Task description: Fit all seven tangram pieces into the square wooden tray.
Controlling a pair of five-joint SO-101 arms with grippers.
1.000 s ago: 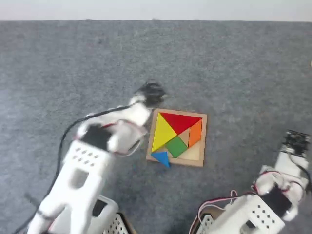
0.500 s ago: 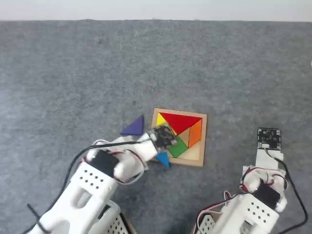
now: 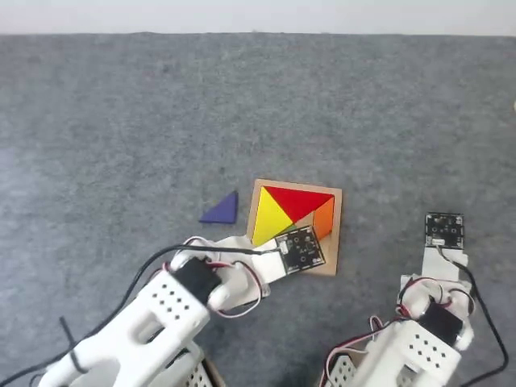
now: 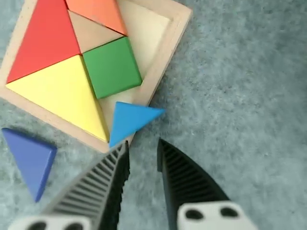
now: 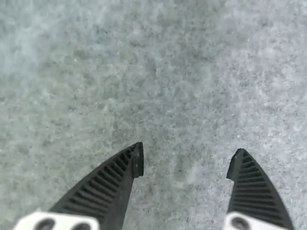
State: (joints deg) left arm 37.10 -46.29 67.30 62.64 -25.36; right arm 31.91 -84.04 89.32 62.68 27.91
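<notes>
Seven tangram pieces: a red triangle (image 4: 45, 38), yellow triangle (image 4: 62, 93), tan triangle, orange piece (image 4: 98, 12) and green square (image 4: 112, 67) lie in the square wooden tray (image 4: 180, 28). A light blue triangle (image 4: 129, 120) overlaps its near rim, and a dark blue triangle (image 3: 222, 210) lies left on the grey felt table (image 3: 121, 121). The left end effector (image 4: 142, 147), narrowly parted and empty, hangs beside the light blue triangle; the right end effector (image 5: 187, 165) is spread wide over the table.
</notes>
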